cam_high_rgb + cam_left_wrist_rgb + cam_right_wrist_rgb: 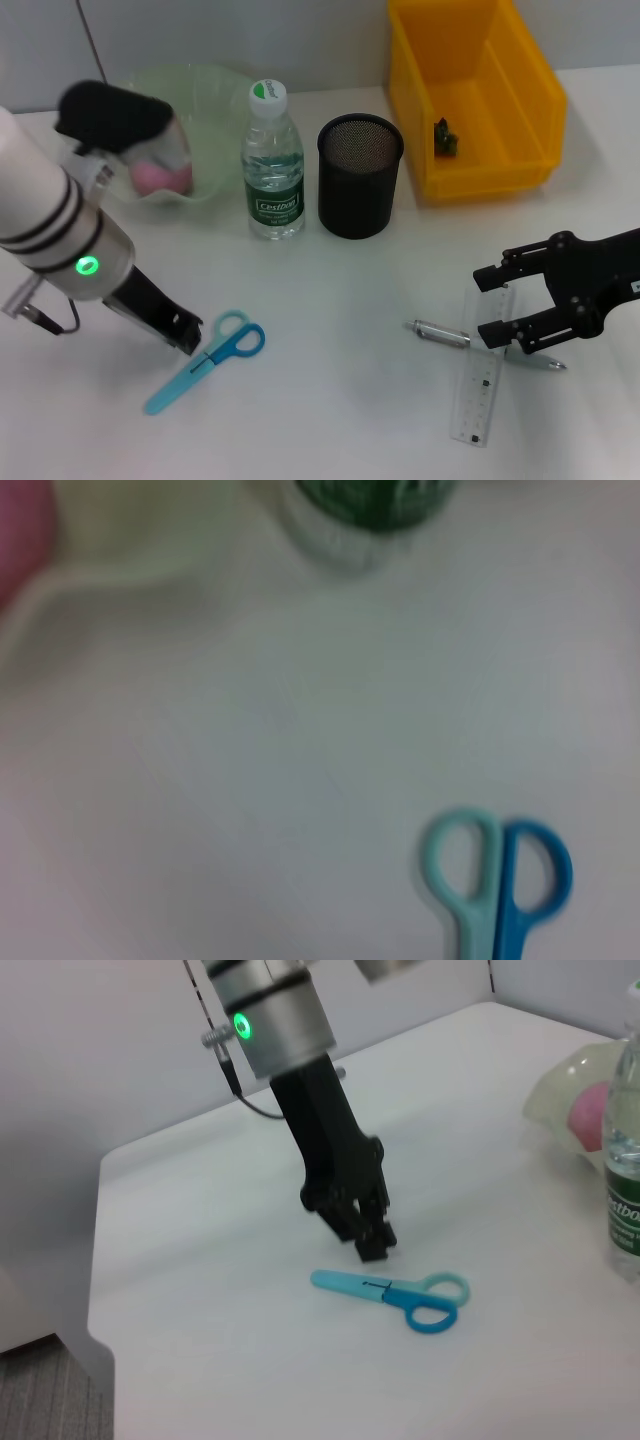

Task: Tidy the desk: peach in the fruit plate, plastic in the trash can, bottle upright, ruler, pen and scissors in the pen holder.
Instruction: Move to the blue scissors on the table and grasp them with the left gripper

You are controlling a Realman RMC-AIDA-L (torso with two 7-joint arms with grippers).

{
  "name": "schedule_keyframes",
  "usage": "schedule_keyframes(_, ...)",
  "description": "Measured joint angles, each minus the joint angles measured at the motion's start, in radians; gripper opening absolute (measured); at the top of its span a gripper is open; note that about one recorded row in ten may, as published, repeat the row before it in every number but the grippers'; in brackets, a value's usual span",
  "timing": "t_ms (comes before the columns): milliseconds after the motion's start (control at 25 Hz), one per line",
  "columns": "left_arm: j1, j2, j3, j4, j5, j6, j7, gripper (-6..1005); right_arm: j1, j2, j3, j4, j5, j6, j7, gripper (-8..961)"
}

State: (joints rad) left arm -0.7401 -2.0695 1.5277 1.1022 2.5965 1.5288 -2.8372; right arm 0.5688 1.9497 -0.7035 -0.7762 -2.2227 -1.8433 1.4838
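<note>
The blue and teal scissors (205, 362) lie flat on the white desk at the front left. My left gripper (187, 338) hovers shut just beside their blades, also seen in the right wrist view (368, 1242) above the scissors (395, 1293). My right gripper (493, 303) stands open over the clear ruler (480, 390) and the silver pen (440, 333), which cross each other. The pink peach (160, 178) sits in the green fruit plate (215, 85). The bottle (272, 165) stands upright beside the black mesh pen holder (360, 180). A small dark piece of plastic (445, 138) lies in the yellow trash can (530, 80).
The left wrist view shows the scissors' handles (497, 880), the bottle's base (375, 505) and the plate's rim (130, 550). The desk's edge (100, 1260) drops off beyond the left arm.
</note>
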Motion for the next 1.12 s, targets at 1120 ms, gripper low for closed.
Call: schedule_keyframes(1120,0.011,-0.003,0.032,0.017,-0.052,-0.036,0.111,504,0.008,0.000,0.009,0.000,0.003,0.010,0.022,737)
